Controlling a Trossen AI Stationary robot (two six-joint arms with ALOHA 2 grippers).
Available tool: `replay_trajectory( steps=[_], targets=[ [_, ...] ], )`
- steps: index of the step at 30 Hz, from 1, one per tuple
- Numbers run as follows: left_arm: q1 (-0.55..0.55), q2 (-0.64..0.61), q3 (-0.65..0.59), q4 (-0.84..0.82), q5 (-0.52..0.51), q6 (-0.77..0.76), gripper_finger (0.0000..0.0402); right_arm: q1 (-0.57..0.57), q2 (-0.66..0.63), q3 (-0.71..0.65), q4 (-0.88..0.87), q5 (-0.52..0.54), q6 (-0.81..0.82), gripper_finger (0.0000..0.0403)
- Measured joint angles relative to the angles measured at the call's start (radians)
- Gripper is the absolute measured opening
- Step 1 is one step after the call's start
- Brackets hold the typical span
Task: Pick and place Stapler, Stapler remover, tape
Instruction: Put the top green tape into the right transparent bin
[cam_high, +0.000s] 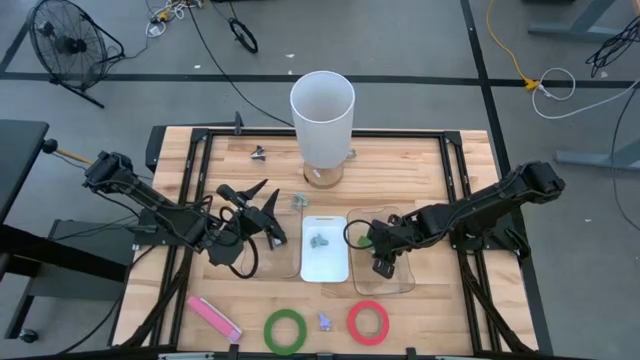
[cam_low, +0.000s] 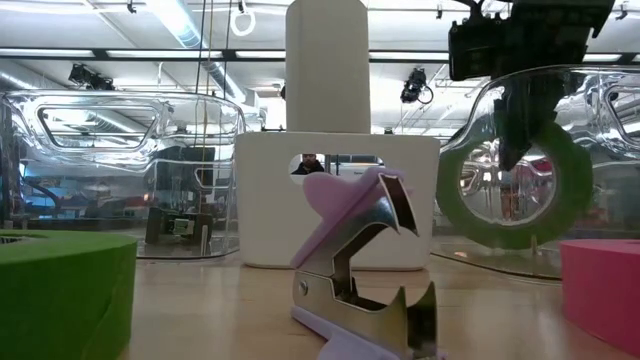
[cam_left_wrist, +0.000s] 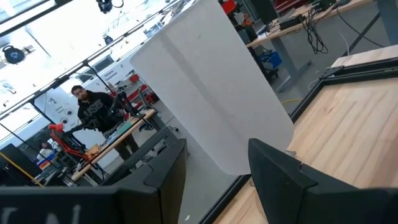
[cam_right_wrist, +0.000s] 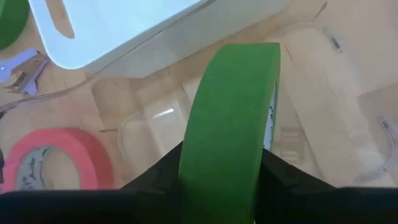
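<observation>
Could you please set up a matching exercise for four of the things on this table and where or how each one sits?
Things:
1. pink stapler
2. red tape
3. upright green tape
4. white cylinder

Places:
A. standing on the table, open end up
B. in the right gripper, over the clear tray
C. flat by the table's edge, on the left arm's side
D. flat on the table beside the staple remover

Pairs: 1-C, 2-D, 3-B, 4-A

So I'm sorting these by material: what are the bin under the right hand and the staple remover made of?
The bin looks like clear glossy plastic: wood shows through, edges glint. The staple remover has shiny metal jaws with lilac, likely plastic, grips.
</observation>
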Motion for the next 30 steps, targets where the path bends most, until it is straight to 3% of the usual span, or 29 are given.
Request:
replay_trajectory(
  steps=[14,30],
  targets=[
    [0.000,0.000,0.000,0.000,0.000,0.000,0.0177,0.001,0.000,0.000,0.037,0.015,0.000,0.0187],
    [0.000,0.000,0.000,0.000,0.000,0.000,0.0177,0.000,-0.001,0.000,0.089,-0.154,-0.023,0.0214]
  ],
)
